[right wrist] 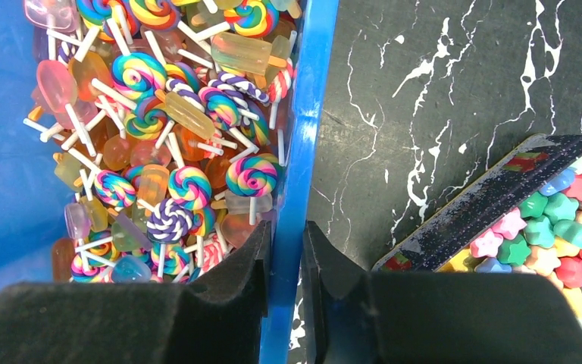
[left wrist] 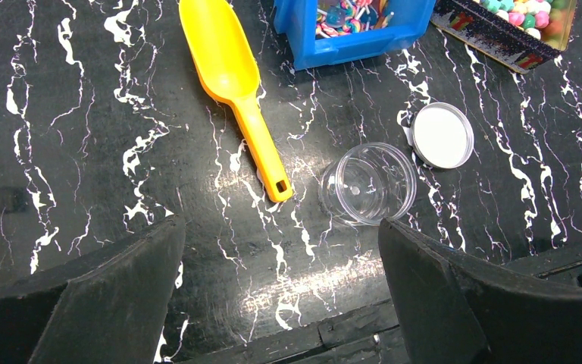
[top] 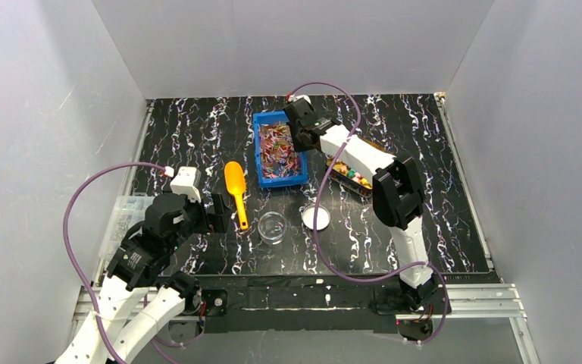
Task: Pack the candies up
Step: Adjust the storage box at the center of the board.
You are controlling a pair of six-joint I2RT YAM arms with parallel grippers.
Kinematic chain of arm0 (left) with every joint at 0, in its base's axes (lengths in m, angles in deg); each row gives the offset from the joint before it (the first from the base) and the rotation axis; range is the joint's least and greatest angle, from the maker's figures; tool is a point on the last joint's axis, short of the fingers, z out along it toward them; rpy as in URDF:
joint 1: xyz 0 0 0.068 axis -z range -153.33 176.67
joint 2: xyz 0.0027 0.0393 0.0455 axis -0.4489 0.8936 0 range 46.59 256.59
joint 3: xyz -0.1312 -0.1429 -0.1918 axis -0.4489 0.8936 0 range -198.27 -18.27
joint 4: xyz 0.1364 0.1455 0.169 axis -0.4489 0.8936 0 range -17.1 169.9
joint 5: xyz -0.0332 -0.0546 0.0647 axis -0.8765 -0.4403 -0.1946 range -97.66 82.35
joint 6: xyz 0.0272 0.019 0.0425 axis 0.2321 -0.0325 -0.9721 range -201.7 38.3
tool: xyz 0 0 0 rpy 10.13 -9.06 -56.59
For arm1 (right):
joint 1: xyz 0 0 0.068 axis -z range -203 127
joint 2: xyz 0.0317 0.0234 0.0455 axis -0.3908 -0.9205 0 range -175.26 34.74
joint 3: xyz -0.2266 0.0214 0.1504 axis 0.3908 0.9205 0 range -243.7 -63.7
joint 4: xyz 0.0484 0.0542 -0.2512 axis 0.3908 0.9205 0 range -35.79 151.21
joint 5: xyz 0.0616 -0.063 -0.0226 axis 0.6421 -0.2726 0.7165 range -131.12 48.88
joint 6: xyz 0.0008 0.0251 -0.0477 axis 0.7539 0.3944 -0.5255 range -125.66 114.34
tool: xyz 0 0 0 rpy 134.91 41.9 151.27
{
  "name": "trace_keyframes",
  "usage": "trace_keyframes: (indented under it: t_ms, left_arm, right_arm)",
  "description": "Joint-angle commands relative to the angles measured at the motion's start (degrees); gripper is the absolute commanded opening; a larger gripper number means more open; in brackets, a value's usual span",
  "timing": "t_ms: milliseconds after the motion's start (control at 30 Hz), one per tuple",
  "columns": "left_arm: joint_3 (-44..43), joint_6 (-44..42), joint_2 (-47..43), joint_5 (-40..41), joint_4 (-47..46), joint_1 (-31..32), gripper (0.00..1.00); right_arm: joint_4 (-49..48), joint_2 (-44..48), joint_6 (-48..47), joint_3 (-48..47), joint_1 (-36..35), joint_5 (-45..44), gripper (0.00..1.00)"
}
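Flat lollipop-style candies [top: 279,148] fill a blue bin [top: 260,155] at the back centre. In the right wrist view these candies [right wrist: 159,136] are swirled and on white sticks. Chunky star-shaped candies [right wrist: 561,235] lie in a dark glittery tray [top: 346,184] right of the bin. My right gripper [right wrist: 286,250] is shut on the blue bin's right wall [right wrist: 303,152]. My left gripper [left wrist: 282,288] is open and empty above the table, near the handle of an orange scoop [left wrist: 231,72]. A clear empty jar [left wrist: 369,182] stands upright, with its white lid [left wrist: 442,136] beside it.
A clear plastic box [top: 121,220] sits at the left table edge beside my left arm. The scoop [top: 236,186] lies left of the bin, the jar [top: 272,227] and lid [top: 317,218] in front of it. Grey walls enclose the table.
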Motion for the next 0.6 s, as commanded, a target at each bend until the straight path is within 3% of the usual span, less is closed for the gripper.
trace_keyframes:
  t_ms: [0,233,300,400,567]
  left_arm:
    - [0.11,0.04,-0.24,1.22,1.12,0.19,0.99]
    - [0.19,-0.01,-0.51,1.31,1.17,0.19,0.99]
    - [0.2,-0.02,-0.52,1.33,1.18,0.22,0.99]
    - [0.2,-0.02,-0.56,1.4,1.19,0.19,0.99]
    - [0.16,-0.02,-0.43,1.44,1.21,0.19,0.99]
  right_arm:
    - [-2.13,5.17,-3.18,2.03,-2.61,6.81,0.01]
    - [-2.07,5.3,-3.07,2.3,-3.42,7.78,0.01]
    - [-1.76,5.34,-2.92,2.09,-3.5,6.84,0.19]
    - [-1.05,5.9,-2.64,1.73,-3.49,5.16,0.37]
    - [-0.69,9.24,-2.01,2.81,-3.51,1.9,0.56]
